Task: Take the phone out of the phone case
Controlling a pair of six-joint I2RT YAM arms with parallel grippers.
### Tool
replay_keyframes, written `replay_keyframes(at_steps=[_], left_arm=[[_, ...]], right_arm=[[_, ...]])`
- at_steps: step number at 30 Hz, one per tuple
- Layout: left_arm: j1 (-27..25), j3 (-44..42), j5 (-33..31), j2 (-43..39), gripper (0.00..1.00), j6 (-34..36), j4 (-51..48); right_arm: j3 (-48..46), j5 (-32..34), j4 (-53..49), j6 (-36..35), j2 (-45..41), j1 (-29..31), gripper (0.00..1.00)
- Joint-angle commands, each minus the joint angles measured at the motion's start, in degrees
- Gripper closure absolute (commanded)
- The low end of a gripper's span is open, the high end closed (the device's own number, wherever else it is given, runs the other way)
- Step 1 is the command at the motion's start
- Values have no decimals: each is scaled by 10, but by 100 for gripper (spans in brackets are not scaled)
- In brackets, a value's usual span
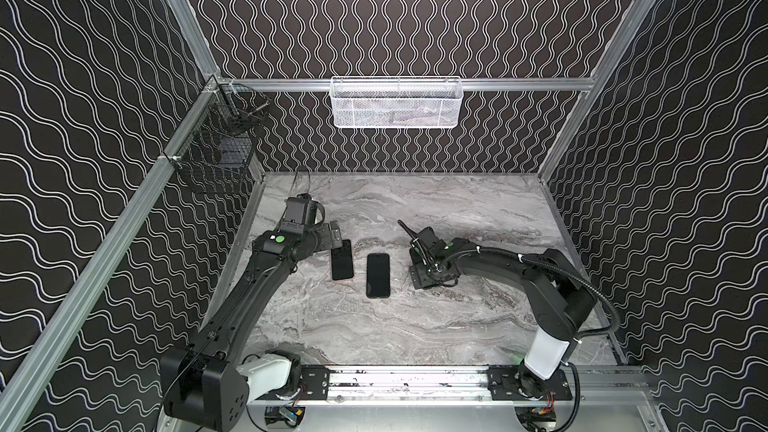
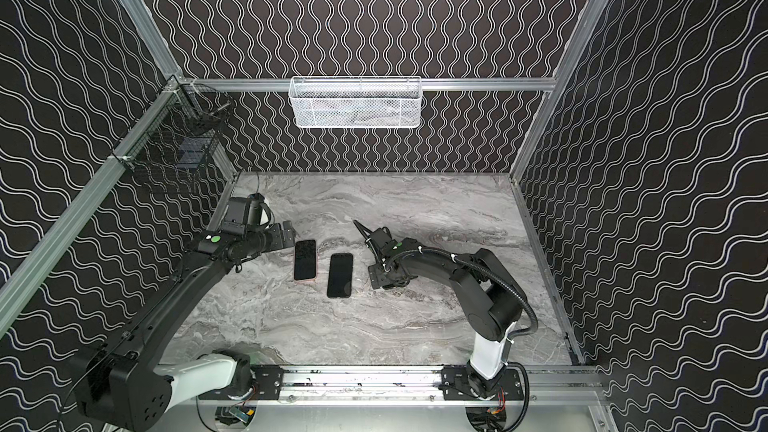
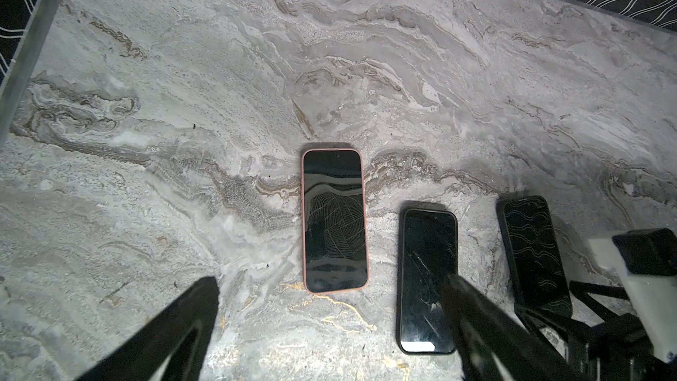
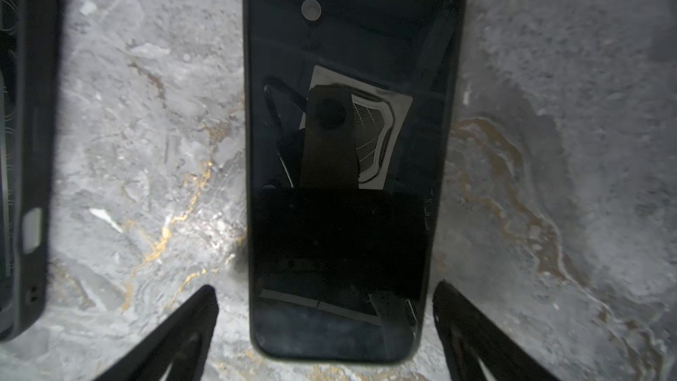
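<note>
1. Right gripper [image 4: 325, 287] is down low over the middle of the counter [image 1: 478, 209], jaws spread wide. Nothing is clamped.
2. Its fingers [image 4: 198, 309] stand one on each side of the dark-cased phone [image 4: 351, 159], at one short end. In the right wrist view a strip of marble shows between each fingertip and the case, so there is no contact that I can see.
3. That phone lies flat, screen up, in its dark case. In both top views the gripper covers it completely.
4. Left gripper [image 3: 329, 279] has its jaws just as far apart and is empty. It hangs above the counter toward the left edge, over the end of the pink-cased phone [image 1: 342, 259].
5. The pink-cased phone lies flat and face up, the closest of the three to the counter's left edge.
6. Between the two sits the middle phone [image 1: 378, 275] in a black case, face up (its glass looks cracked in the left wrist view). It lies just beside the dark-cased phone, so one right finger comes down in the gap between them.
7. The three phones lie roughly parallel and apart from one another.
8. Off the counter, a white mesh basket [image 1: 395, 103] hangs on the back rail and a black wire basket [image 1: 216, 147] on the left rail.
</note>
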Motion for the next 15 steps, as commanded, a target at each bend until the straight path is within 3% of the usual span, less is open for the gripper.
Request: replay_keyframes(at_steps=[1,15], left_arm=[[0,2,6,4,1,-8,10],[0,6,4,8,1,-6,5]], right_arm=[[14,5,8,-6,11,1,6],[15,4,9,-1,33,-9,12]])
